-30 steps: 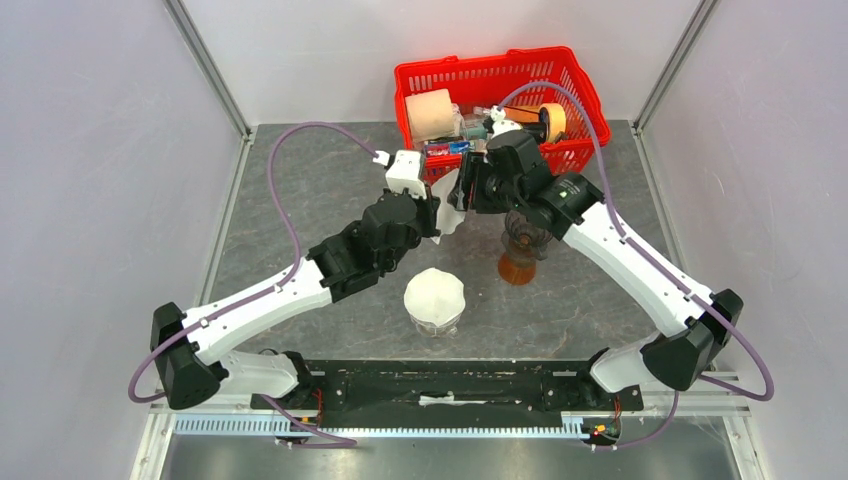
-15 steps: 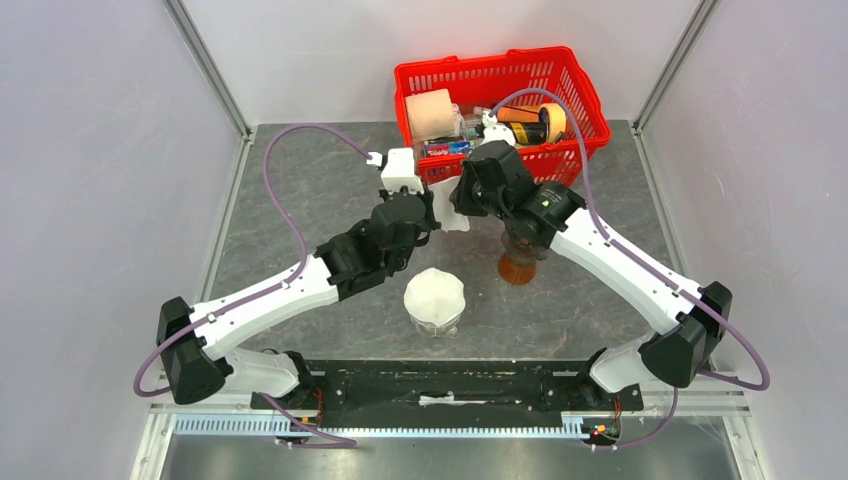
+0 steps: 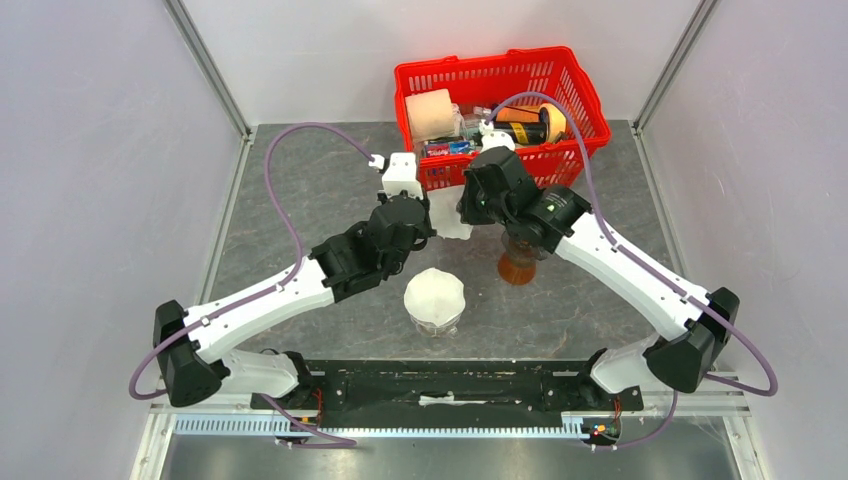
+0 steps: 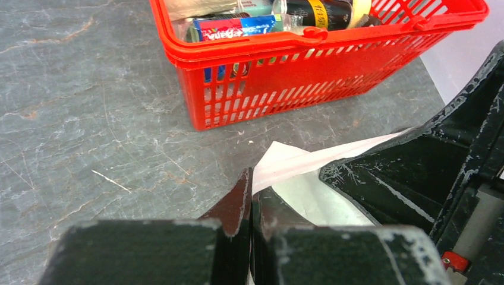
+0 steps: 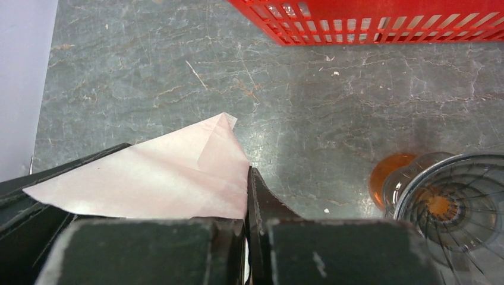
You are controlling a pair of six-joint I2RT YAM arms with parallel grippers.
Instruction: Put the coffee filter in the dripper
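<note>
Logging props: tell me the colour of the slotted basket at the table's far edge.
The basket is bright red; the left wrist view shows it best.

Right gripper (image 5: 248,202) seemingly pinches coffee filter (image 5: 148,178); dripper (image 5: 469,219) at right.

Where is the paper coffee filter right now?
In the top view, the coffee filter is mid-table, just in front of the red basket, pinched between the left gripper and the right gripper.
</note>
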